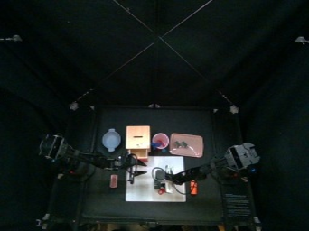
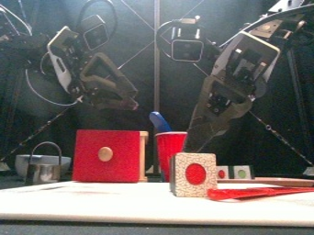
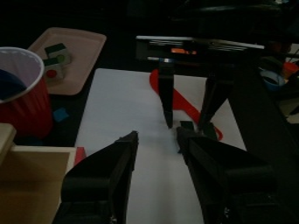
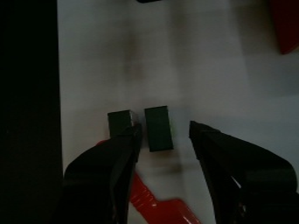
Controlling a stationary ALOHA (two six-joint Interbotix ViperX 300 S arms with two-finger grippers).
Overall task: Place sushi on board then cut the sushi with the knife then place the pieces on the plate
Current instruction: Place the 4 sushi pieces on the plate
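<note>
Closest to the front edge stands the sushi roll [image 2: 193, 174] on the white cutting board [image 2: 86, 209], and it shows a white end face with a red centre. In the right wrist view it is two dark green blocks, side by side with a thin gap between them. The right gripper [image 4: 165, 131] hangs low over these blocks with its jaws spread wide and holding nothing. One block lies in the gap between the jaws, and the other is partly covered by one jaw. I cannot tell if the jaw tips touch the board. The red knife [image 2: 252, 193] lies flat and free on the board, just beside the sushi roll on its right. The left gripper [image 3: 158, 136] is over the left back part of the board, with its jaws a moderate width apart and empty, and it faces the right gripper. Behind the board, from left to right, stand the blue-grey bowl [image 1: 111, 139], the wooden box [image 1: 137, 137] with its red drawer front, the red cup [image 1: 161, 140] with the blue knife [image 2: 160, 122] in it, and the pink tray [image 1: 187, 143]. Two small toys [image 2: 230, 172] lie on the tray. The metal cutter [image 2: 47, 170] is in front of the bowl, not inside it.
</note>
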